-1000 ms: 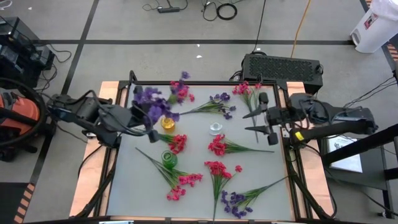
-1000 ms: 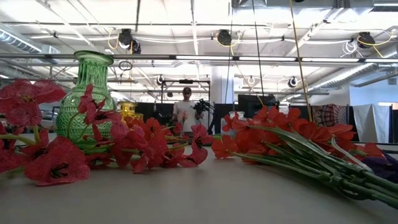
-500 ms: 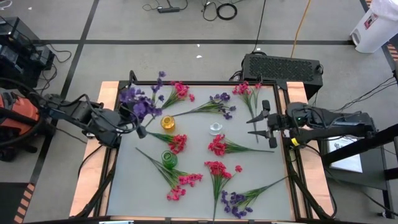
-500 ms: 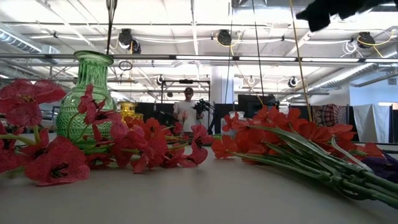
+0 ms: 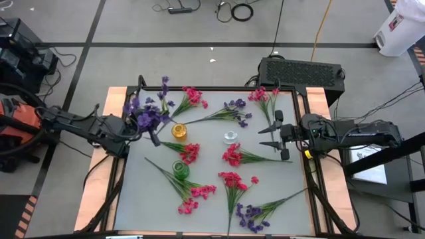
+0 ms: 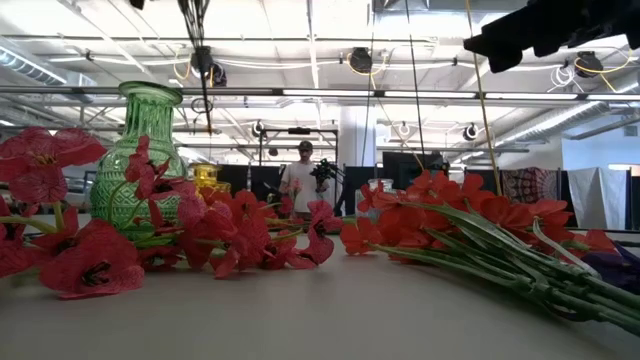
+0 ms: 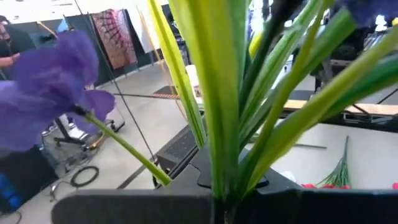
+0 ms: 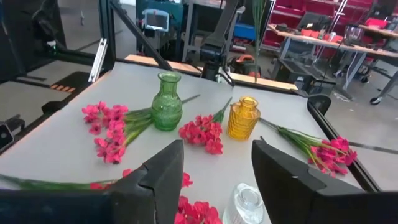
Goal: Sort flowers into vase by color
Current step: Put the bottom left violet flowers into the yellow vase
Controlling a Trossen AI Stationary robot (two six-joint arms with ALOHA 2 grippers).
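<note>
My left gripper (image 5: 151, 137) is shut on a purple flower sprig (image 5: 145, 114), raised near the table's left edge beside the yellow vase (image 5: 179, 131). Its green stems (image 7: 227, 155) rise from between the fingers, and its stem ends (image 6: 197, 40) hang at the top of the low view. My right gripper (image 5: 273, 137) hovers open above the table's right side, over a red sprig (image 5: 234, 157). A clear vase (image 5: 230, 137) and a green vase (image 5: 180, 169) stand mid-table. Red and purple flowers lie flat all around them. My left gripper pinches the sprig's bundled green stems and leaves (image 7: 225, 186) between its two fingers. The fingers come in level from the table's left side and lie across the stems. The sprig is lifted clear, roughly upright, with purple blossoms (image 7: 50, 93) above and the stem ends hanging below.
Red sprigs (image 5: 192, 98) (image 5: 198, 192) (image 5: 265, 96) and purple sprigs (image 5: 236, 109) (image 5: 251, 214) lie scattered over the table. A black box (image 5: 302, 72) sits behind the far edge. A person (image 6: 298, 180) stands in the room beyond.
My left gripper has drawn back toward the table's left edge and come down, carrying the purple sprig, whose blossoms have swung toward the far left corner. My right gripper has sunk lower and stays open.
</note>
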